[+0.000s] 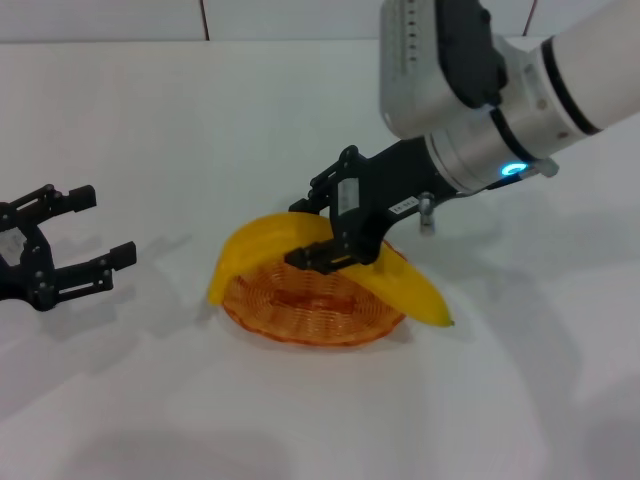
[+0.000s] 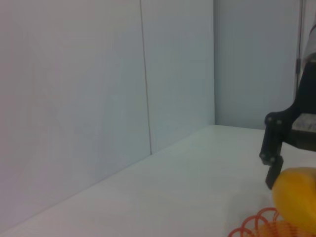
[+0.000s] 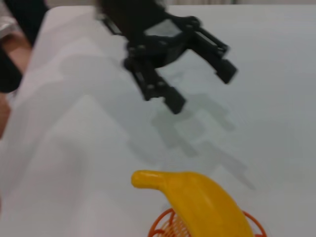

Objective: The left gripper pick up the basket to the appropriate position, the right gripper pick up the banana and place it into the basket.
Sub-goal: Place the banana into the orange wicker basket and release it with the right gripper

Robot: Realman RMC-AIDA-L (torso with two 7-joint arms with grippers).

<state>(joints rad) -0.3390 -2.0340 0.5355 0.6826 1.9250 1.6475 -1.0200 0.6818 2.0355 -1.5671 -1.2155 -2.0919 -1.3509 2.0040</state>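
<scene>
The orange wire basket sits on the white table in the middle of the head view. The yellow banana is held arched above it, with both ends past the rim. My right gripper straddles the banana's middle, one finger behind it and one in front, closed against it. My left gripper is open and empty at the far left, well apart from the basket. The left wrist view shows the right gripper's finger, the banana and the basket rim. The right wrist view shows the open left gripper, the banana and the basket.
The white table stretches around the basket on all sides. A pale panelled wall stands behind the table. The right arm's white forearm reaches in from the upper right.
</scene>
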